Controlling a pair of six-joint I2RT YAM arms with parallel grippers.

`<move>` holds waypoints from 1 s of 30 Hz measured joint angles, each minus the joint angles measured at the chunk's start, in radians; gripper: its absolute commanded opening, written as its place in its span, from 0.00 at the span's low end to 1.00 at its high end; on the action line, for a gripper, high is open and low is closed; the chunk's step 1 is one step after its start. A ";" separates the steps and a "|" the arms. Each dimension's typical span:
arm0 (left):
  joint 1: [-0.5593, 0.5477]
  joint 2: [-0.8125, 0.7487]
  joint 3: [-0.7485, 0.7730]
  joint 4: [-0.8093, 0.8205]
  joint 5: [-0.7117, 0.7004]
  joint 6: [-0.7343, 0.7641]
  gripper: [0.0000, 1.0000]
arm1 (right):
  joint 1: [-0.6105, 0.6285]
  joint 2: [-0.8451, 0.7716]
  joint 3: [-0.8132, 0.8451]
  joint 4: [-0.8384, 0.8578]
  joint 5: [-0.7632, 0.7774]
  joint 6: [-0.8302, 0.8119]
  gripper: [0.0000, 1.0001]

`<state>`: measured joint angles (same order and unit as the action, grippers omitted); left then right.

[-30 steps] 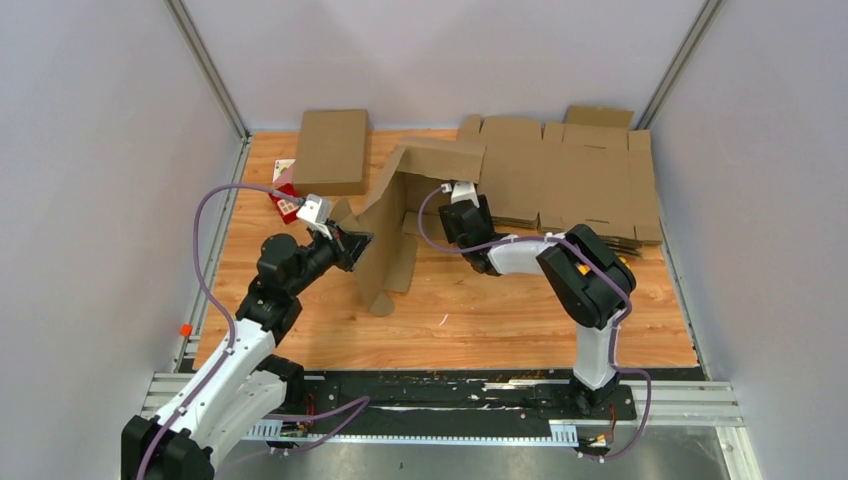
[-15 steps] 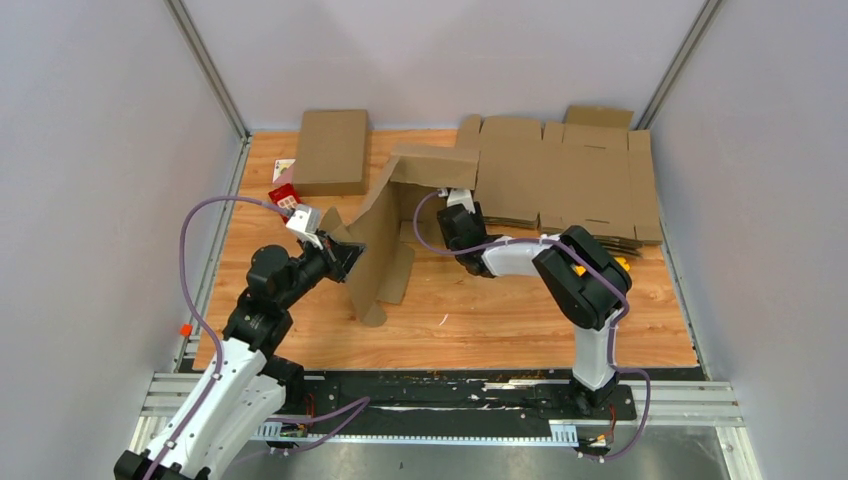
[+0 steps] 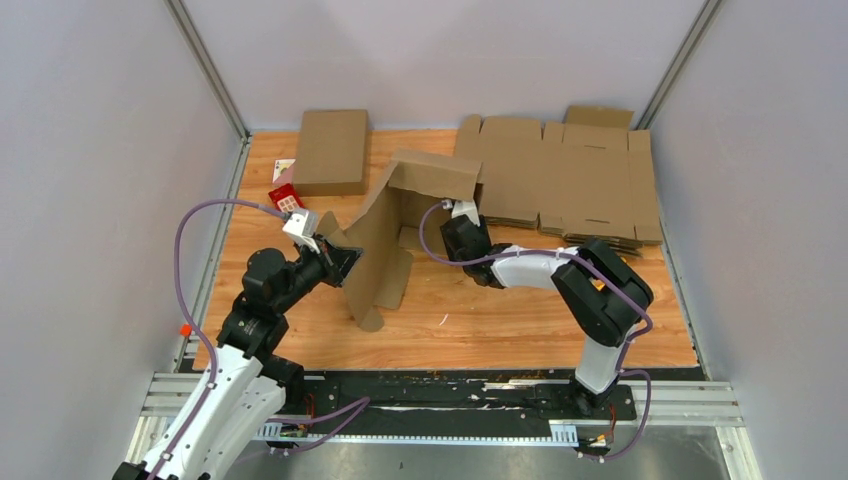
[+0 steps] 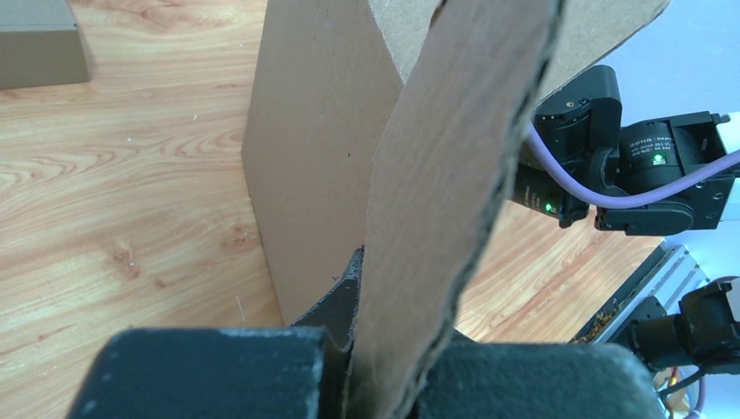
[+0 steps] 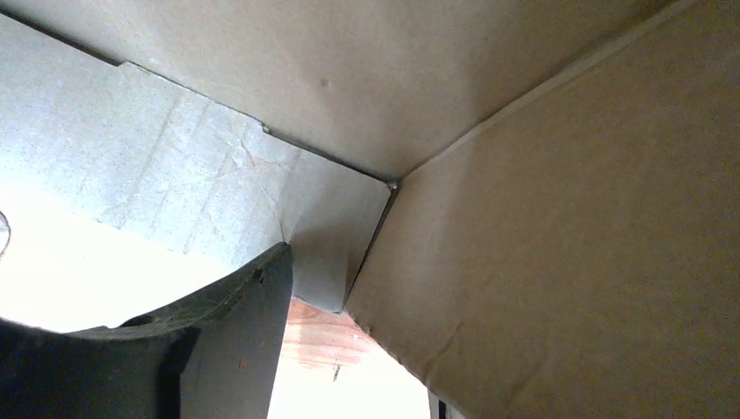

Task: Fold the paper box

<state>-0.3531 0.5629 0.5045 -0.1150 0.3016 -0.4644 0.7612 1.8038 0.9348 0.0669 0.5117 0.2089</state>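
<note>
Soft, even light fills my overhead view: the table point(image 3: 480, 320) shows sharp and uniformly bright, with only a faint shadow beneath the raised paper box point(image 3: 380, 240) at centre frame. In my left wrist view, the left gripper point(image 4: 375, 353) and the cardboard edge along the bottom blur out of focus, while the wood grain at left is crisp. My right wrist view sits dim under cardboard, its lower left blown out to white glare.

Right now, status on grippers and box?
Left gripper shut on paper box, standing half-folded. Right gripper under its top panel, grip unclear. Cardboard stack behind.
</note>
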 measured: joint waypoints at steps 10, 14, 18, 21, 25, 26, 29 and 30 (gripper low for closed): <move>0.000 0.002 0.003 -0.004 -0.005 0.018 0.00 | -0.019 -0.002 0.050 -0.061 -0.040 0.032 0.92; 0.000 0.005 0.006 -0.006 -0.008 0.021 0.00 | -0.052 0.023 0.069 -0.045 -0.086 0.080 0.92; 0.000 0.011 0.010 -0.006 -0.008 0.022 0.00 | -0.070 0.048 0.071 -0.039 -0.102 0.138 0.89; 0.000 0.014 0.011 -0.006 -0.008 0.023 0.00 | -0.070 0.048 0.070 -0.023 -0.099 0.152 0.93; 0.000 0.015 0.011 -0.006 -0.008 0.023 0.00 | -0.071 0.033 0.043 0.047 -0.102 0.137 1.00; 0.000 0.015 0.011 -0.006 -0.008 0.023 0.00 | -0.072 0.026 0.035 0.061 -0.104 0.125 1.00; 0.000 0.018 0.013 -0.006 -0.008 0.023 0.00 | -0.088 0.004 0.023 0.109 -0.141 0.066 1.00; 0.000 0.019 0.013 -0.005 -0.008 0.023 0.00 | -0.094 -0.001 0.022 0.121 -0.151 0.045 1.00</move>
<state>-0.3531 0.5819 0.5179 -0.1204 0.2932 -0.4416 0.6674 1.8030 0.9569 0.1883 0.3607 0.2535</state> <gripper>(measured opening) 0.008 0.998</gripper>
